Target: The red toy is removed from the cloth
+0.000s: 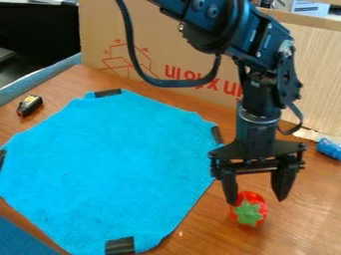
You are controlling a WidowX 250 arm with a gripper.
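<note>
My gripper hangs over the wooden table to the right of the cloth, its two fingers spread apart. The red toy, a strawberry shape with a green leafy top, lies on the bare wood just below the gripper, nearer the left finger. Whether that finger touches it I cannot tell. The bright blue cloth is spread flat to the left, held by black tape at its edges, and the toy is off it, beyond its right edge.
A cardboard panel stands along the table's back. A small black and yellow object sits at the far left of the wooden table. At the right edge lies a blue cylindrical item.
</note>
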